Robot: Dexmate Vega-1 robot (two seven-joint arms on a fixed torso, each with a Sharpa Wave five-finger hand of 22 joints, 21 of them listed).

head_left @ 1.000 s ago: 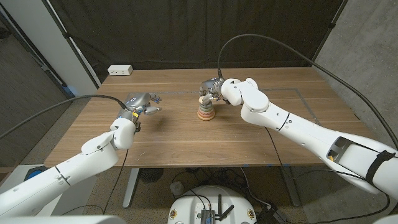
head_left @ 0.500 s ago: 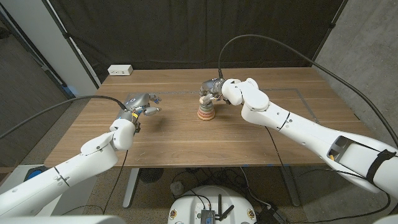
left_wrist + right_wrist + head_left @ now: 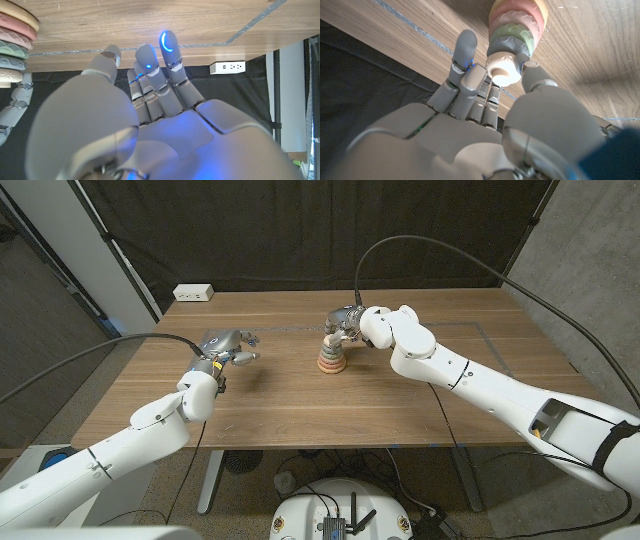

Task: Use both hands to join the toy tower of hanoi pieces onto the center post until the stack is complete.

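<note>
The ring tower [image 3: 330, 358] stands mid-table, a stack of pastel rings in pink, green and cream. In the right wrist view its cream top piece [image 3: 503, 68] sits on the blue-grey ring [image 3: 512, 39]. My right hand [image 3: 342, 323] hovers over the stack's top, and its thumb and fingers [image 3: 464, 54] pinch that cream piece from both sides. My left hand [image 3: 229, 345] hangs above the table to the tower's left, fingers apart and holding nothing. The rings [image 3: 16, 36] also show at the edge of the left wrist view beyond my left hand [image 3: 150, 100].
A white power strip [image 3: 193, 293] lies at the table's far left corner. Grey tape lines [image 3: 490, 335] mark the wood on the right. A black curtain hangs behind the table [image 3: 300, 405]. Open wood lies in front of the tower.
My right hand has hardly moved over the tower's top. The left hand has stayed still.
</note>
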